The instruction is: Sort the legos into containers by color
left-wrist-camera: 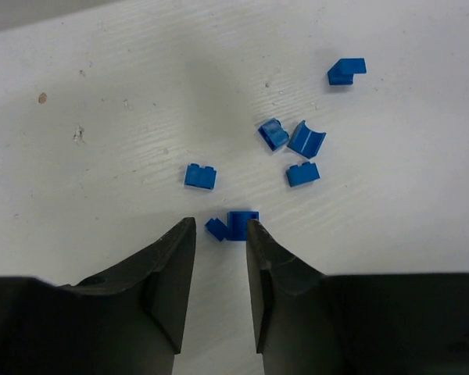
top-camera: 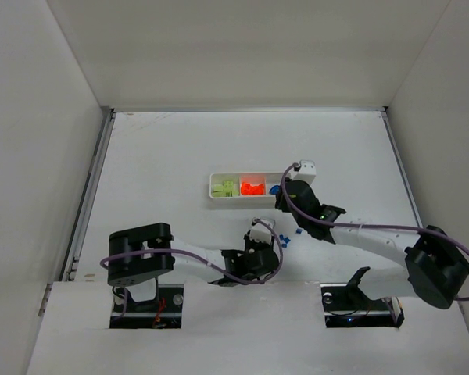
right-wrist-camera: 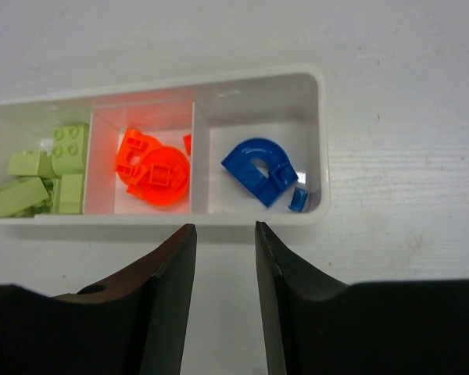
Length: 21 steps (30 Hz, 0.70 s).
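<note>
Left fingers (left-wrist-camera: 176, 269): we see them apart, empty, blue legos (left-wrist-camera: 236, 226) at their tips
Right fingers (right-wrist-camera: 172, 273): we see them apart, empty, facing the tray (right-wrist-camera: 320, 141)

Long white tray (top-camera: 234, 198) (three compartments)

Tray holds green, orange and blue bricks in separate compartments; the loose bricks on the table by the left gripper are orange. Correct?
No. The loose bricks by the left gripper are blue, not orange; the left wrist view shows it. The tray does hold green bricks, orange bricks and blue pieces in separate compartments.
</note>
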{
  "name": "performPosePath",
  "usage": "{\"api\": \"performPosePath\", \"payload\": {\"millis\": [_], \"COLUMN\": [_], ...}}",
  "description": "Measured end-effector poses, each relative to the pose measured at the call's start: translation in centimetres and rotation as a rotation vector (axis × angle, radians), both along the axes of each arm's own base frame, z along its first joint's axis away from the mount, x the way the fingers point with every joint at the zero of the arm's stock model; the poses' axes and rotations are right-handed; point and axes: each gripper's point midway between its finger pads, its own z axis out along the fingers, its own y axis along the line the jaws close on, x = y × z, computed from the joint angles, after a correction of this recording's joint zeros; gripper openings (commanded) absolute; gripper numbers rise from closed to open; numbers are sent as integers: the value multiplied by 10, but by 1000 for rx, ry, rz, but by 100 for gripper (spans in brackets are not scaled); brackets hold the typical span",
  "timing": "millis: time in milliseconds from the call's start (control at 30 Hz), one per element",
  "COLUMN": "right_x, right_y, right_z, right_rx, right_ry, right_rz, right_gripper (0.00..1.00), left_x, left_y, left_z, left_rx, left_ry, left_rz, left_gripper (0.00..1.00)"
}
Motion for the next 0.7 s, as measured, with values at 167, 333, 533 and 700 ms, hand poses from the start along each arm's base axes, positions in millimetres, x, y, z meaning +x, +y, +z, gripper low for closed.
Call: {"api": "performPosePath", "payload": {"millis": [167, 333, 533, 700], "right_x": [-16, -27, -37, -63], "right_y": [-8, -18, -29, -40], "right_z": [-6, 1, -11, -40], "right_rx": [23, 77, 99, 60], "right_ry": [4, -22, 11, 86], "right_rz": [-1, -17, -79, -123], "right_gripper": [41, 41, 43, 45], "left_x": [7, 9, 10, 9], "left_y": [0, -3, -7, -6], "left_z": [-6, -8, -7, 6], "left_rx": [25, 25, 15, 0], "left_ry": [-6, -8, -10, -15], "left_rz": [9, 13, 14, 10], "left_gripper": [23, 18, 10, 9]}}
